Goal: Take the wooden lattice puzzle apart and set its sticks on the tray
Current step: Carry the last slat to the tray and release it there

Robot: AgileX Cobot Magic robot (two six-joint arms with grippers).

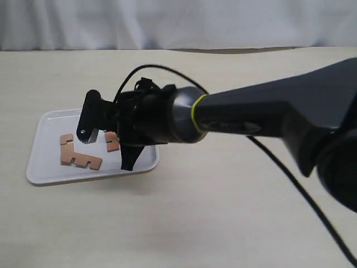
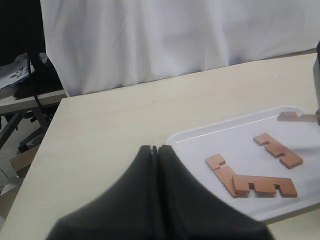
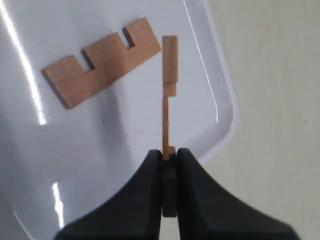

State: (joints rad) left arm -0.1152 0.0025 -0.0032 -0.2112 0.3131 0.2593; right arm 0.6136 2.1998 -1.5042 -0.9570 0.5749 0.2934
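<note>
**A:** What's hard to see?

**B:** In the exterior view the right arm [image 1: 251, 114] lies across the right part of the tray [image 1: 34, 167] and hides it. From there I can't tell the held stick [image 3: 169, 90] from one lying under it. The left wrist view shows that stick only blurred and cut by the frame edge. Whether its far end touches the tray, I cannot tell.

**A:** The surface, the room?

**B:** There is a pale beige table [image 1: 184, 218] with a white curtain [image 2: 165, 40] hanging behind it. Past the table's corner the left wrist view shows dark clutter and the legs of another stand, too dim to name. A black cable [image 1: 290, 178] runs over the table from the arm.

**A:** And the tray?

**B:** It is white and low-rimmed, on the left of the table in the exterior view. Three sticks [image 2: 265, 185] lie flat in it. Two meet in an L with one end over the other, and the third lies apart from them. None are locked together.

**A:** The grippers?

**B:** The right gripper [image 3: 169, 155] pinches the held stick by one end. The stick stands edge-on over the tray, near the rim and beside a flat stick. The left gripper [image 2: 154, 149] has its fingers pressed together with nothing between them. It is over bare table, well short of the tray's rim.
</note>
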